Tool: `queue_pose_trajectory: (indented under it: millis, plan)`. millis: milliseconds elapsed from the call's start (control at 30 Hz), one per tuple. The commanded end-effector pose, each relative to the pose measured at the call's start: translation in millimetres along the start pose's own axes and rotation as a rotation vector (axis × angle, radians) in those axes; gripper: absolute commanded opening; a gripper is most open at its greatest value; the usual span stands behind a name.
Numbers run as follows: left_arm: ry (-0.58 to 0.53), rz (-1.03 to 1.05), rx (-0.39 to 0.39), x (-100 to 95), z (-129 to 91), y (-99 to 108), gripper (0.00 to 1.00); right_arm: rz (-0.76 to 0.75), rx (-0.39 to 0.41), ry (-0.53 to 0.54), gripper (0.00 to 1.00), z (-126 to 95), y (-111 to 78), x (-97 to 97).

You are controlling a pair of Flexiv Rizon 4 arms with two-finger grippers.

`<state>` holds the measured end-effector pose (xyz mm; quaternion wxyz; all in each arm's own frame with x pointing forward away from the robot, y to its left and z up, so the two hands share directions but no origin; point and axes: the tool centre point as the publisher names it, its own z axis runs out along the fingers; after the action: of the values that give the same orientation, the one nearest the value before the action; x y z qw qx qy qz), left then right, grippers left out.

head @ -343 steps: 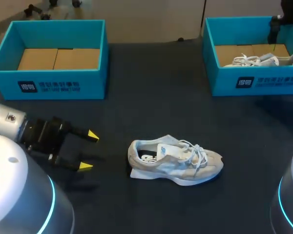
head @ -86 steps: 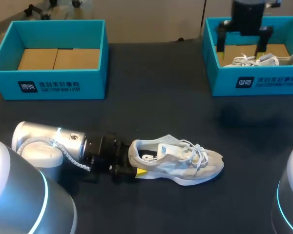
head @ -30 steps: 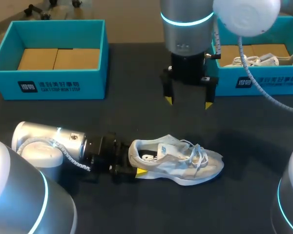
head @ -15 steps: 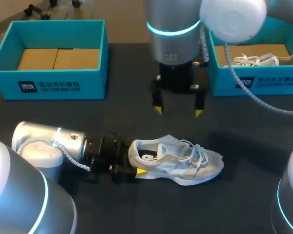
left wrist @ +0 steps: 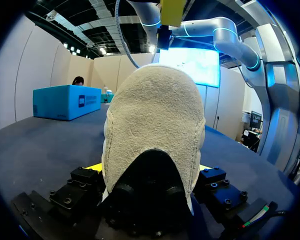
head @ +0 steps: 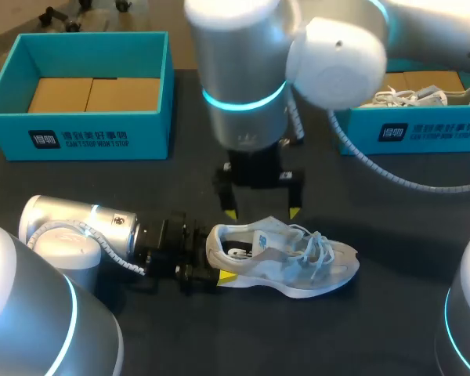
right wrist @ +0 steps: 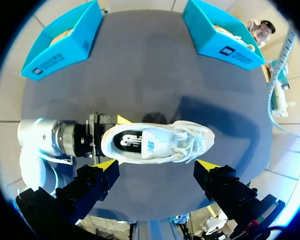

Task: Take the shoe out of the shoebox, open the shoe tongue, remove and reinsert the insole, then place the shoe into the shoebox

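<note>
Head view is showing a dark, matte table [head: 180,180] with a teal cardboard left shoebox [head: 78,133] sitting at its far left corner, straight-walled and showing a brown card floor. Nearer, my left arm [head: 86,235], a smooth silver cylinder, is lying low along the tabletop. The left gripper [head: 216,258] is clamping the heel of the shoe [head: 298,262] from both sides. That rounded, nubbly beige suede heel is filling the left wrist view, with yellow slivers peeking out on either side. The shoe is resting upright on its white sole in the table's middle, toe pointing right, pale grey with loose white laces. Above its collar my right arm [head: 243,78] is hanging straight down, the right gripper [head: 262,213] spread wide and touching nothing. At the far right, a matching teal right shoebox [head: 423,133] is holding a second shoe [head: 423,95].
</note>
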<state>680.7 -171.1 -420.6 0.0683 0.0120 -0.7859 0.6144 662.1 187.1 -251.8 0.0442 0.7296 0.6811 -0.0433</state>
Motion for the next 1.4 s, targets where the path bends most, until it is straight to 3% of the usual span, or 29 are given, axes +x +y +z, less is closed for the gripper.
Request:
queue_pose_trajectory:
  millis: [33, 467, 833, 1400]
  plan:
    - [0.0, -0.001, -0.004, -0.8, 1, 1, 0.0, 0.299, -0.036, -0.089, 1.0, 18, -13.6, 36.5]
    - [0.0, -0.001, -0.004, -0.8, 1, 1, 0.0, 0.274, -0.051, -0.172, 1.0, 45, -11.5, 55.3]
    - [0.0, -0.001, -0.004, -0.8, 1, 1, 0.0, 0.313, -0.068, -0.179, 1.0, 57, -16.0, 40.0]
    - [0.0, -0.001, -0.004, -0.8, 1, 1, 0.0, 0.356, -0.079, -0.186, 1.0, 75, -7.3, 11.7]
